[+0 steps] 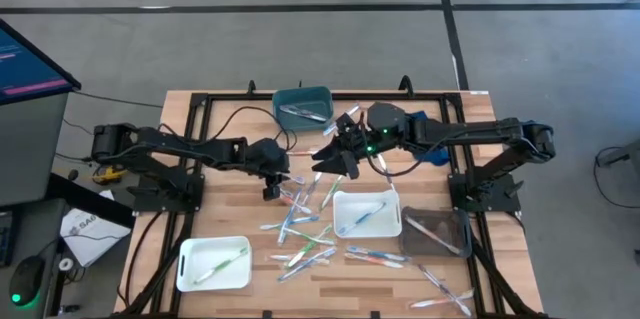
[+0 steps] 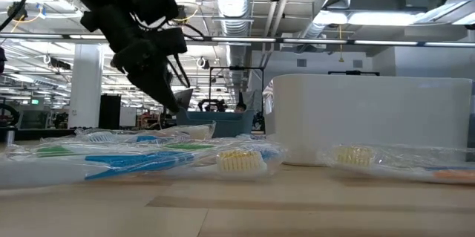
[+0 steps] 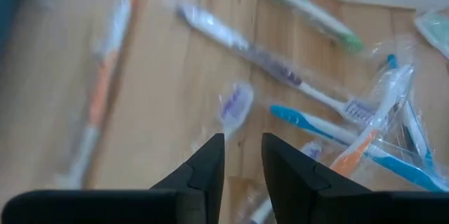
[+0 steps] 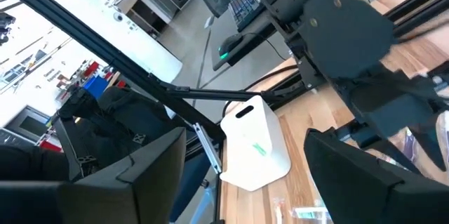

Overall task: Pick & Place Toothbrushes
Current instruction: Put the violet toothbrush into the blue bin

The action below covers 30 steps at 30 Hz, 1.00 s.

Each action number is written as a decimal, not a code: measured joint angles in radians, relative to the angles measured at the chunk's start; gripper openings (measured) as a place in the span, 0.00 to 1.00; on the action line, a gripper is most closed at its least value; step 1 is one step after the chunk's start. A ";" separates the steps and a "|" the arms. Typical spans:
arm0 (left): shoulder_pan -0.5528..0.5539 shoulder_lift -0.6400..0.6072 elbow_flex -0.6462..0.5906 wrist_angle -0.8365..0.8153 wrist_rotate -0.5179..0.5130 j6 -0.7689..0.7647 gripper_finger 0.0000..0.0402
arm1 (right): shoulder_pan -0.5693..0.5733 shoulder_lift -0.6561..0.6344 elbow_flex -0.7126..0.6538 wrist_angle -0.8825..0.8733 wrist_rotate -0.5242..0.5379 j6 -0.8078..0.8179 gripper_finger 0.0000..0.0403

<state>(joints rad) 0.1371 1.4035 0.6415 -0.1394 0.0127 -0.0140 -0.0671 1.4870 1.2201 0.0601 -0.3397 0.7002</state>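
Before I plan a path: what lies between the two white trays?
In the high view, loose toothbrushes on bare wood lie between the left white tray and right one.

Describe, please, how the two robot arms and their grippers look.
Both arms are dark, jointed metal links with black cables trailing. The left gripper has two black wedge-shaped fingers. The right gripper has broad black fingers; a small green light glows on its wrist housing.
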 joint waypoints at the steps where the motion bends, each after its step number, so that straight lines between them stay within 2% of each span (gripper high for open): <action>1: 0.001 0.019 0.000 -0.005 0.014 -0.046 0.24 | 0.000 0.002 0.000 0.000 0.000 0.000 0.70; 3: 0.004 0.060 0.000 -0.009 0.025 -0.092 0.27 | 0.000 0.004 0.000 -0.004 0.000 0.005 0.70; 7: -0.011 0.099 0.000 0.004 0.021 -0.028 0.33 | -0.001 0.004 0.000 -0.004 0.000 0.007 0.70; 14: -0.013 0.052 0.000 0.056 0.012 0.018 0.41 | 0.000 0.004 0.000 -0.007 0.000 0.008 0.70; 18: -0.013 0.026 0.000 0.060 -0.019 0.087 0.42 | 0.000 0.004 0.000 -0.012 0.000 0.006 0.70; 30: -0.011 0.023 0.000 0.054 -0.048 0.095 0.42 | 0.000 0.004 0.000 -0.024 0.000 0.000 0.70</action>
<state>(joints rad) 0.1257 1.4261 0.6418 -0.0856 -0.0353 0.0811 -0.0669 1.4910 1.2201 0.0364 -0.3393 0.7002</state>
